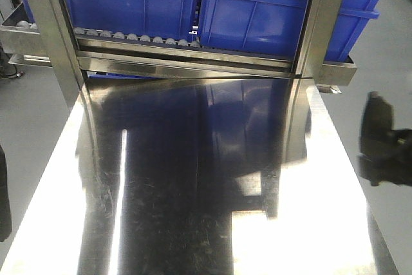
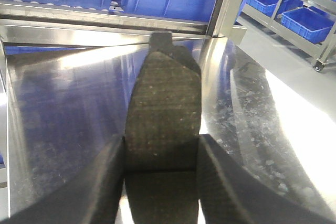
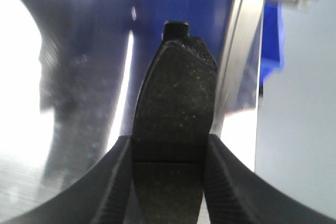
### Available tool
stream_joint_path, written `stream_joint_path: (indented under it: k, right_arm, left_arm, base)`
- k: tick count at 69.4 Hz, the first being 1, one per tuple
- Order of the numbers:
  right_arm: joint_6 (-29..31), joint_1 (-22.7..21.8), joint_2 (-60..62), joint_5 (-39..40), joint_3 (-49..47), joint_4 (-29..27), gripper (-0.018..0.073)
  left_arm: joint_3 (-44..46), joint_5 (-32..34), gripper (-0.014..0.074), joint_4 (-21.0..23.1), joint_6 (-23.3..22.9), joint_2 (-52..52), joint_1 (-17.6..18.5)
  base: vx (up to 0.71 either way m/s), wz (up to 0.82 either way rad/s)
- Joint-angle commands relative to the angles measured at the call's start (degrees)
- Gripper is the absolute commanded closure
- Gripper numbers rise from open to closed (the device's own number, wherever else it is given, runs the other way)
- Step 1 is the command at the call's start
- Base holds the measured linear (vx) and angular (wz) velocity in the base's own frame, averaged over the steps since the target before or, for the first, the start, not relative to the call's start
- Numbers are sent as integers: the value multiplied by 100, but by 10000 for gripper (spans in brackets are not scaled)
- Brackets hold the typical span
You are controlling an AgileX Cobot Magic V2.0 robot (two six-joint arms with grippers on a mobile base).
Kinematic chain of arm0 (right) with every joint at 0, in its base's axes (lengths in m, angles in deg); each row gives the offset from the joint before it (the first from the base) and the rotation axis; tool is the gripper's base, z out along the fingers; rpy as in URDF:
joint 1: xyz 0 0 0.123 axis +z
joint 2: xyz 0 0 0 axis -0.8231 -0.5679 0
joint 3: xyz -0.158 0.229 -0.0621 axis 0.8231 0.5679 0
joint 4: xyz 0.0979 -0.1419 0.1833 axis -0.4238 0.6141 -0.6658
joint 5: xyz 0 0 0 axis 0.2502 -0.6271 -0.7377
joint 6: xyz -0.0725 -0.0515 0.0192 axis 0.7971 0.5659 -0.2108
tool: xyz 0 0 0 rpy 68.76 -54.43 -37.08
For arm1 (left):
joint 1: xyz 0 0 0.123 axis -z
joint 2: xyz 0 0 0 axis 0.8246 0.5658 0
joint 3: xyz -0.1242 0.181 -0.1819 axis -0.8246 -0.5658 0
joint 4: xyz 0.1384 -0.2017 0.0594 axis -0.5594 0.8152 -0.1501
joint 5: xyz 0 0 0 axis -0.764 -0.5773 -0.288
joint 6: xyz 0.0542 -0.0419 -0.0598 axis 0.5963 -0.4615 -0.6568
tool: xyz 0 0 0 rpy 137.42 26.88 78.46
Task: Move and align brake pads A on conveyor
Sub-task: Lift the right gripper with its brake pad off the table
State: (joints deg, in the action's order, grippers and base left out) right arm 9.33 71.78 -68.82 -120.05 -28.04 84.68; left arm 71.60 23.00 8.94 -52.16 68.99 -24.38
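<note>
In the left wrist view my left gripper [image 2: 161, 153] is shut on a brake pad A [image 2: 164, 103]. Its grey-brown face with a cross groove points up and it sticks out forward over the shiny steel table [image 2: 63, 119]. My right gripper [image 3: 168, 150] is likewise shut on a second brake pad A [image 3: 176, 93], held above the table's right edge [image 3: 239, 77]. In the front view a dark blurred arm part [image 1: 381, 138] hangs off the table's right side. The conveyor is out of view.
The steel table [image 1: 193, 191] fills the front view. Behind it stands a roller rack [image 1: 135, 37] with blue bins [image 1: 257, 4] and steel posts [image 1: 315, 24]. More blue bins [image 2: 310, 22] sit on a cart at the right, over grey floor.
</note>
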Motion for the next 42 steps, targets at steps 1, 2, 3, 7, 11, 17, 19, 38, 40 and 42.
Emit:
stream_joint_path:
  k: [1, 2, 3, 7, 11, 17, 19, 38, 40, 42]
  right_arm:
    - [94, -16, 841, 676, 165, 58, 561]
    - [93, -16, 959, 704, 213, 58, 561]
    - [93, -16, 1016, 733, 265, 58, 561]
    - [128, -16, 1512, 848, 477, 58, 561]
    - [186, -16, 1924, 968, 691, 54, 561]
    - [242, -16, 2443, 1118, 1001, 54, 561]
    - [236, -16, 2550, 1154, 1093, 54, 561]
    - [242, -16, 3151, 1247, 1394, -2, 561]
    - [242, -16, 3151, 1247, 1394, -2, 561]
    - [242, -16, 3151, 1247, 1394, -2, 561]
  left_arm:
    - [173, 539, 602, -45, -6, 30, 51]
    - [173, 539, 602, -45, -6, 30, 51]
    - [173, 539, 602, -45, -6, 30, 51]
    - [173, 539, 602, -45, -6, 30, 51]
    - [173, 539, 602, -45, -6, 30, 51]
    - [173, 539, 602, -45, -6, 30, 51]
    - [173, 539, 602, -45, -6, 30, 51]
    - [173, 539, 602, -45, -6, 30, 51]
    - [173, 539, 602, -45, -6, 30, 51]
    - [173, 539, 602, -45, -6, 30, 51]
  base:
    - [0, 0]
    - [0, 0]
    - [0, 0]
    - [0, 0]
    - [0, 0]
    - [0, 0]
    - [0, 0]
    - [0, 0]
    - [0, 0]
    - [0, 0]
